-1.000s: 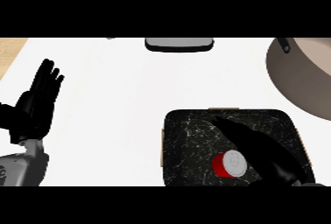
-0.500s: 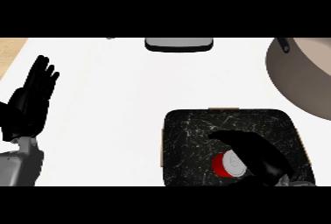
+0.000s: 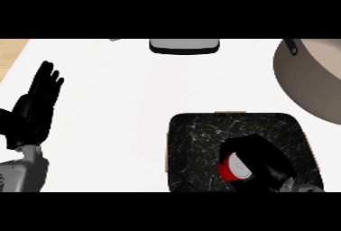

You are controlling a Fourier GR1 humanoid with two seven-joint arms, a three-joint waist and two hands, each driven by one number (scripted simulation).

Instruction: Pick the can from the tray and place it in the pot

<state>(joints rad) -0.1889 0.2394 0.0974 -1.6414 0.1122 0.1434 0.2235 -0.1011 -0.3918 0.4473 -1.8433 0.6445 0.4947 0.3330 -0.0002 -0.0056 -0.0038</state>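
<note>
Right hand (image 3: pixel 261 157) was curled round the red can (image 3: pixel 231 168), fingers wrapped over its top and far side, so it was grasping the can. Only the can's left side and part of its pale lid showed; the rest was hidden under the black fingers. Can sat in the near-middle part of the black marbled tray (image 3: pixel 193 140), not lifted clear as far as the view told; couldn't tell whether its base was touching the tray floor.

Tray lay on the white counter (image 3: pixel 120 99) at the near right, square with rounded corners, a thin tan strip showing along its far edge.

Pot (image 3: pixel 313 79) was at the far right, well apart from the can, cut off by the right edge; beige inside, grey rim, a dark handle stub at its far-left rim.

Left hand (image 3: pixel 36 108) rested at the left edge, released, fingers straight and pointing far, holding nothing; grey forearm below it at the near-left corner.

A grey rounded object (image 3: pixel 184 45) sat at the far edge of the counter, middle, partly cut off. Wood-coloured strip at the far-left corner.
</note>
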